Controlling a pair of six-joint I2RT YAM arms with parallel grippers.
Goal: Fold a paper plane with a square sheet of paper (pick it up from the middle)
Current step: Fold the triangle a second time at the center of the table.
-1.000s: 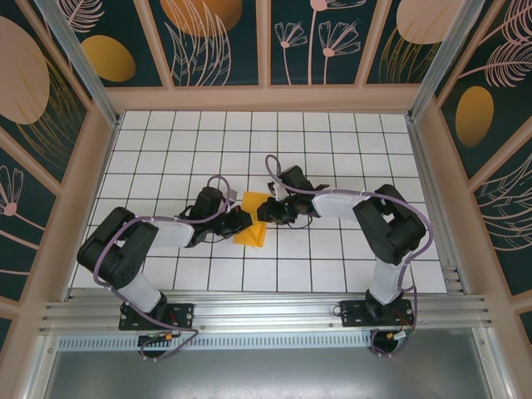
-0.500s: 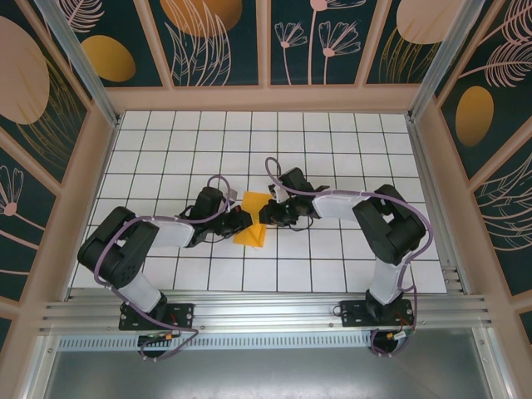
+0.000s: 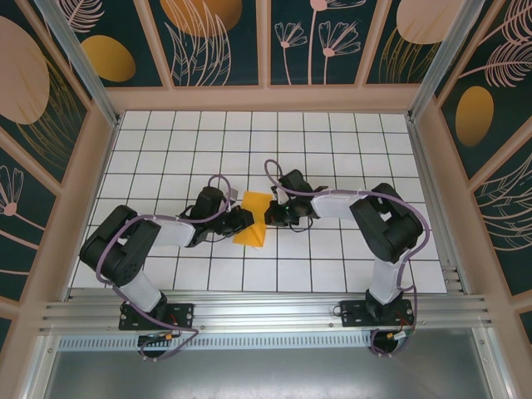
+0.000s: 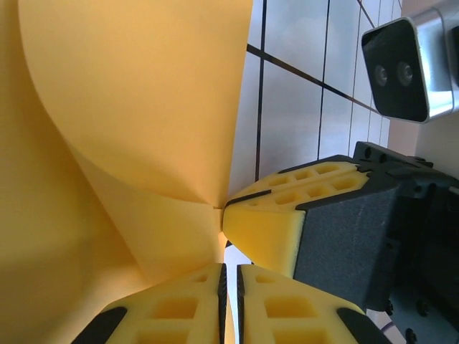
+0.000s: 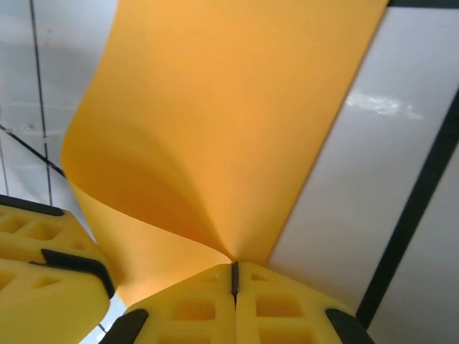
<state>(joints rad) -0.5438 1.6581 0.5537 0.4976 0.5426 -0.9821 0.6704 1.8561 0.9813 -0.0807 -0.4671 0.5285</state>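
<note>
The right gripper (image 5: 234, 276) is clenched: its two yellow pads (image 5: 287, 304) meet with only a hairline seam between them, and the sheet (image 5: 229, 129) is nipped at that seam, coming to a sharp point exactly where the pads close. The left gripper (image 4: 231, 276) has its pads (image 4: 179, 308) almost together, with a thin slit left between them. The sheet's lower edge runs down into that slit, but it is not pinched there, as the pads stand apart. In the left wrist view the tip of a right gripper finger (image 4: 262, 229) presses against the paper just above the left pads, so the two grippers sit right beside each other. The right wrist camera (image 4: 409, 68) shows beyond it. From above, both grippers meet near the middle of the table (image 3: 332, 158), the left from the left and the right from the right, with the sheet between them. The sheet is orange-yellow, thin and unmarked, folded into a wedge. From the pinched corner it fans out in smooth, curved layers, bulging rather than flat, with one straight edge lying over the white grid tiles.
</note>
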